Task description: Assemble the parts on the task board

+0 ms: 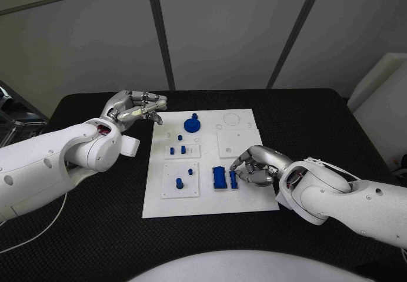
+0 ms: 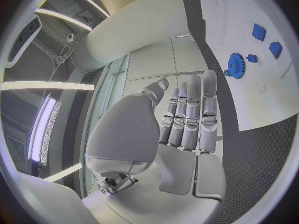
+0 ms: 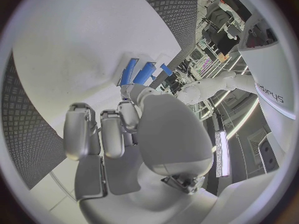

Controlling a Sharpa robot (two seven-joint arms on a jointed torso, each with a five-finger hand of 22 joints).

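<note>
The white task board (image 1: 239, 200) lies in the middle of the black table. On it are a blue gear (image 1: 193, 124), four small blue pegs (image 1: 178, 150), a taller peg (image 1: 180, 183), a wide blue block (image 1: 220, 177) and a narrow blue block (image 1: 233, 180). My right hand (image 1: 254, 168) hovers at the board's right side, fingers curled in right beside the narrow block (image 3: 144, 73); I cannot tell whether they touch it. My left hand (image 1: 136, 108) hangs above the table left of the board's far corner, fingers (image 2: 190, 109) stretched out side by side and holding nothing. The gear (image 2: 235, 64) lies to the right of it.
One bare raised white plate (image 1: 235, 143) and a ring outline (image 1: 230, 121) take up the board's far right part. Black table (image 1: 102, 235) surrounds the board on all sides. A white box (image 1: 382, 82) stands off the table's far right corner.
</note>
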